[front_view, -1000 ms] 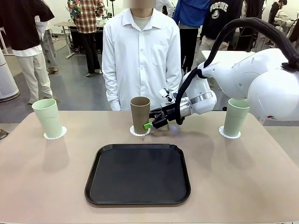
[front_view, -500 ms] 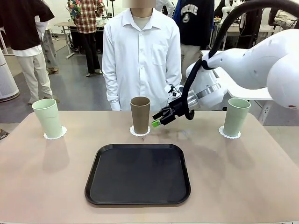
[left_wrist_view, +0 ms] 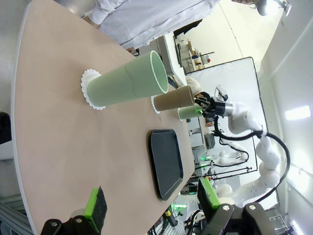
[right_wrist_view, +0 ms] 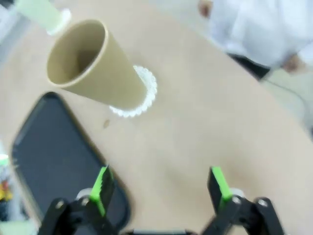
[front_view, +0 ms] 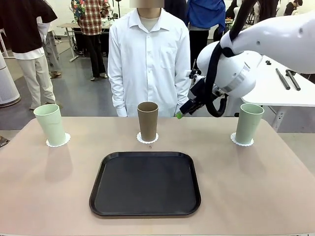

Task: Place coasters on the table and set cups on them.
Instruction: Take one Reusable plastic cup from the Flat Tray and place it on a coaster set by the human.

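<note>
— Any lettering, label or number you can read on anything?
— None. The cups (front_view: 147, 120), the tray (front_view: 145, 183) and the worktop (front_view: 256, 182) carry no legible print.

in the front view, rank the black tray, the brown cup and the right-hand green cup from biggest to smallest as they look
1. black tray, by far the largest.
2. and 3. brown cup and right-hand green cup: they look about the same height and width, so I won't rank them. Both stand on coasters in the same far row.
</note>
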Motion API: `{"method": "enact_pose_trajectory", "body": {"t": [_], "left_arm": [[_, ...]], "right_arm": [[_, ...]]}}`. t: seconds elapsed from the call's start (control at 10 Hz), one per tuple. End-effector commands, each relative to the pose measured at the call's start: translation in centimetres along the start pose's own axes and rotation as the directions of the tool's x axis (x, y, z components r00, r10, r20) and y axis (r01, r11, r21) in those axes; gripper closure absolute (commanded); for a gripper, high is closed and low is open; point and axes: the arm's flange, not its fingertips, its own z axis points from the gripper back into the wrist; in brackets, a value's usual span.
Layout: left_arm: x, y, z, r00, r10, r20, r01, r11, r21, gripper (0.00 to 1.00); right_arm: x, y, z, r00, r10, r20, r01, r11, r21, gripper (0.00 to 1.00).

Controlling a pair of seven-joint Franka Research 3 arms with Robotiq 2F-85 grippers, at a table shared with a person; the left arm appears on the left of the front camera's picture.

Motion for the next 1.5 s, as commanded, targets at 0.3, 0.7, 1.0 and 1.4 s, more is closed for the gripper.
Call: {"method": "enact_pose_trajectory", "body": {"t": [0.3,0.7,1.0,1.4], "left_arm": [[-0.1,-0.2,0.1,1.0,-0.003,0.004,0.003,1.0,0.0,0.0],[-0.1,-0.2,0.1,1.0,-0.003,0.004,0.003,1.0,0.0,0.0],[-0.1,-0.2,0.1,1.0,-0.003,0.004,0.003,1.0,0.0,0.0],[-0.1,-0.2,0.1,1.0,-0.003,0.004,0.003,1.0,0.0,0.0]], "right_arm": [[9.6,11.9,6.6,0.904,-0.186,-0.385,0.156,0.982,-0.107,0.0],[10.4,13.6,5.2,0.833,-0.314,-0.456,0.251,0.948,-0.195,0.0],[9.6,15.5,6.9,0.865,-0.24,-0.441,0.181,0.968,-0.172,0.0],[9.6,15.5,6.9,0.865,-0.24,-0.441,0.181,0.968,-0.172,0.0]]}}
